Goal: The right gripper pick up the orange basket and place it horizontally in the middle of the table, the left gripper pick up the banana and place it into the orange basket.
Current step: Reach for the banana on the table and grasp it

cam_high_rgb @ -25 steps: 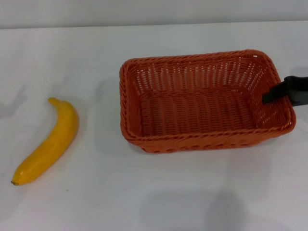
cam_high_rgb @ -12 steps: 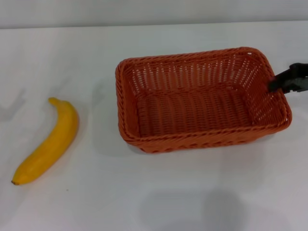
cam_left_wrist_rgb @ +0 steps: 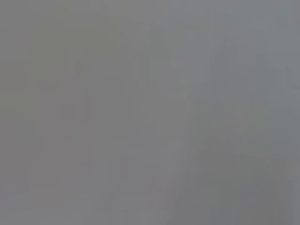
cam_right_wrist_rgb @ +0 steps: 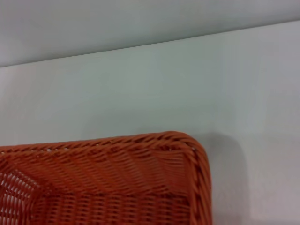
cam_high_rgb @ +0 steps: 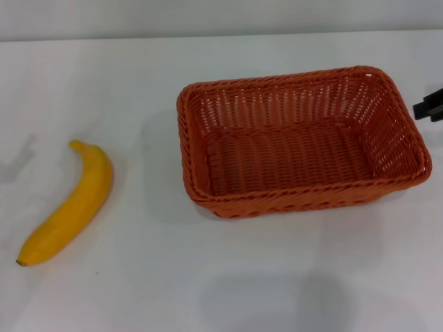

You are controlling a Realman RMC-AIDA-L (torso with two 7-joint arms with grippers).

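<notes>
The orange basket (cam_high_rgb: pixel 301 142) rests on the white table (cam_high_rgb: pixel 221 277), lying lengthwise across the middle-right, with nothing inside it. One of its corners (cam_right_wrist_rgb: pixel 187 154) shows in the right wrist view. The banana (cam_high_rgb: pixel 69 204) lies on the table at the left, well apart from the basket. Only a black tip of my right gripper (cam_high_rgb: pixel 430 105) shows at the right edge of the head view, a little off the basket's right rim and not touching it. My left gripper is out of view; its wrist view shows only a blank grey surface.
The table's far edge meets a pale wall (cam_high_rgb: pixel 221 17) at the back. Bare tabletop lies between the banana and the basket and along the front.
My right gripper has let go of the basket's right rim and pulled back to the right. The basket has settled flat, shifted slightly right. The banana has not moved.
</notes>
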